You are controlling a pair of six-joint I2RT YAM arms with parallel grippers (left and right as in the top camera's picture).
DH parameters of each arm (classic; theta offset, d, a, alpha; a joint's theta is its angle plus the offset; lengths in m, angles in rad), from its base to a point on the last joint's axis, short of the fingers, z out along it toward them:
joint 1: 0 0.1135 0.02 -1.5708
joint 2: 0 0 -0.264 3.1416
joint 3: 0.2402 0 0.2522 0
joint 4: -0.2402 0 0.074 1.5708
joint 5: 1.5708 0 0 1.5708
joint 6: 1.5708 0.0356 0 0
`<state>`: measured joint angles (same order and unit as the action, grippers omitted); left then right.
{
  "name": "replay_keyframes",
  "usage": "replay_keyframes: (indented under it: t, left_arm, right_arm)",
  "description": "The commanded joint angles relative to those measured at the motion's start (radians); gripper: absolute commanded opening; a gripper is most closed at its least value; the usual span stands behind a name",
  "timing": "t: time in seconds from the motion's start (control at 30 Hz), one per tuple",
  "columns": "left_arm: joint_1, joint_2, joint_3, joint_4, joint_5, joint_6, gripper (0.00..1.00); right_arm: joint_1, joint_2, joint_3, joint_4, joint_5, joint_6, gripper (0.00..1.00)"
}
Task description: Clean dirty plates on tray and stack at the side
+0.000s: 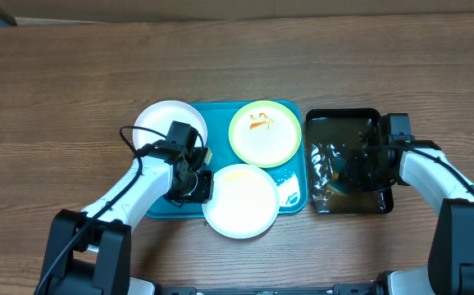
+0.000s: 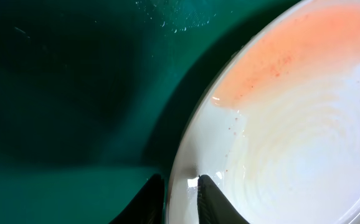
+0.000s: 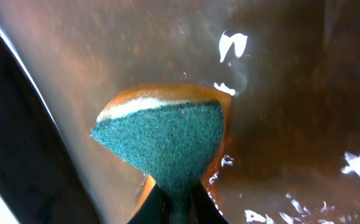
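Observation:
Three plates are on or at the teal tray (image 1: pixel 290 201). A white plate (image 1: pixel 158 120) overhangs its far left corner. A lime-green rimmed plate (image 1: pixel 264 133) with an orange smear sits at the far right. A white plate (image 1: pixel 241 201) lies at the tray's near edge; in the left wrist view (image 2: pixel 292 137) it shows a faint orange film. My left gripper (image 1: pixel 200 184) is part open around this plate's left rim (image 2: pixel 181 193). My right gripper (image 1: pixel 348 174) is over the black tray (image 1: pixel 344 120), shut on a green-and-yellow sponge (image 3: pixel 167 140) dipped in brownish water.
The black tray holds dark liquid and stands just right of the teal tray. Wet droplets lie on the teal tray (image 2: pixel 167 22) near the plate. Bare wooden table (image 1: pixel 56 98) lies all around.

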<state>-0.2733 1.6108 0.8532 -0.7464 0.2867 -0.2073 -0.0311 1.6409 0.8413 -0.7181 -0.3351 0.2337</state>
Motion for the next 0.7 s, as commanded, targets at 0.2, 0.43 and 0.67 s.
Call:
replay_keyframes:
  t: [0.2, 0.43, 0.67]
  left_arm:
    - [-0.004, 0.005, -0.009, 0.0, -0.005, 0.0, 0.21]
    - [-0.004, 0.005, -0.009, 0.005, -0.005, 0.001, 0.24]
    - [-0.004, 0.005, -0.009, 0.019, -0.006, 0.001, 0.26]
  right_arm:
    - [0.006, -0.002, 0.262, -0.22, 0.026, -0.114, 0.04]
    - [0.079, -0.001, 0.219, -0.203, 0.253, -0.115, 0.04]
    - [0.156, 0.0, 0.163, -0.152, 0.301, -0.106, 0.04]
